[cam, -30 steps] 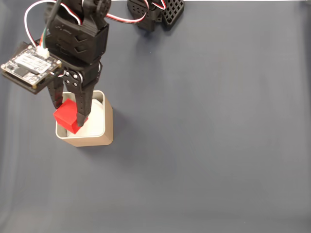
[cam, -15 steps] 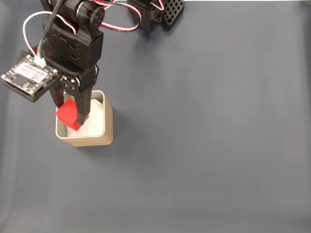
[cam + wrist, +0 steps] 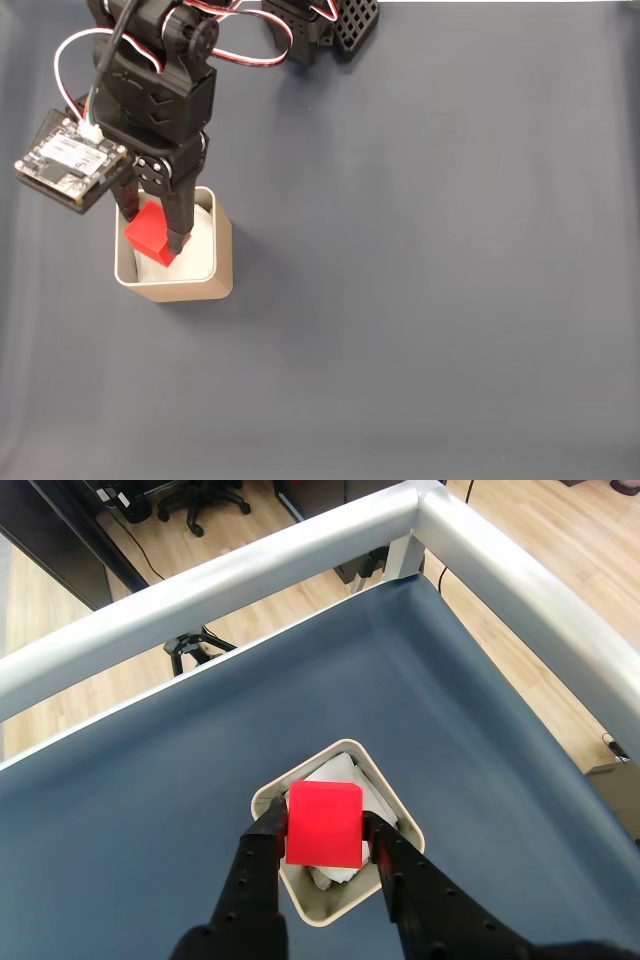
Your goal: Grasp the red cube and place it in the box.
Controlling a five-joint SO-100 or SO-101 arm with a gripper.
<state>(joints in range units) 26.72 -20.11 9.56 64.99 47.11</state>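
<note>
Red against black, the red cube [image 3: 150, 233] sits clamped between the two fingers of the gripper [image 3: 158, 240] in the left part of the fixed view, just above the open mouth of the box [image 3: 222, 262]. The wrist view shows the same hold from behind: the cube [image 3: 324, 823] is pinched on its two side faces, low in the middle of the frame, with the box [image 3: 268, 798] directly beneath it and crumpled white lining visible around the cube's edges.

Moving right across the fixed view, the dark blue table cover [image 3: 430, 270] lies bare, so nothing crowds the drop.

The step in hand looks like the release. To do it well, the cube should be centred over the white lining rather than over the rim; in the fixed view it seems to sit toward the left wall of the box, so a small nudge toward the box's middle would likely help. Lowering a little further before parting the fingers should keep the cube from bouncing out, and the fingers need to open without striking the thin rim.
</note>
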